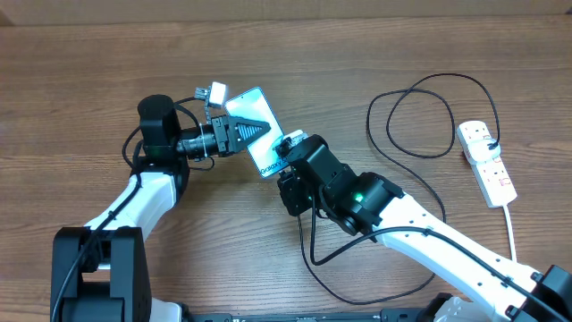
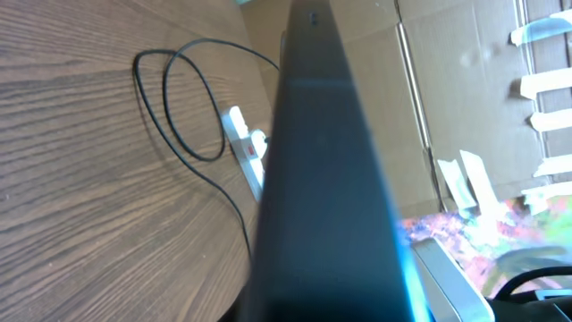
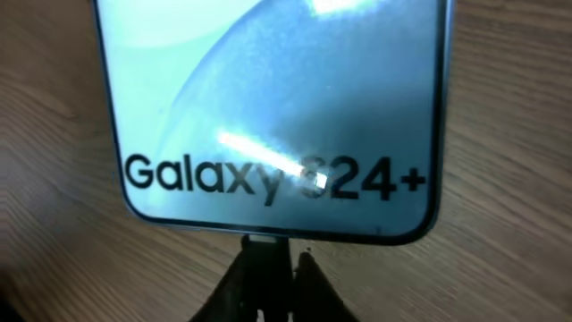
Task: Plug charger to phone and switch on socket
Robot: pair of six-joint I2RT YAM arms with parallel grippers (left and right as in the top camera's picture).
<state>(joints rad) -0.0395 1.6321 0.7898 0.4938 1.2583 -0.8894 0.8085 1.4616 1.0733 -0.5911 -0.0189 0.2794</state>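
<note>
- The phone (image 1: 252, 105) is near the middle of the table (image 1: 89, 80), screen up. In the overhead view its long side runs from 11 to 5 o'clock.
- The left hand (image 1: 259, 128) comes in from 9 o'clock and is clamped on the phone across its middle. One black finger lies over the screen.
- In the left wrist view the phone shows only as a dark, blurred edge.
- The charger (image 1: 369, 114) makes loops on the table at 3 o'clock from the phone, and one end reaches the socket (image 1: 488, 163).
- The right hand (image 1: 288, 148) is at the 5 o'clock end of the phone, where "Galaxy S24+" is written.
- In the right wrist view its fingers are pressed together on the small black plug (image 3: 265, 241), and the plug touches the end edge of the phone. How deep it sits I cannot tell.
- The socket lies flat, well apart from the phone, at 3 o'clock. Its white cord goes towards 6 o'clock.
- Whether its switch is on I cannot tell.
</note>
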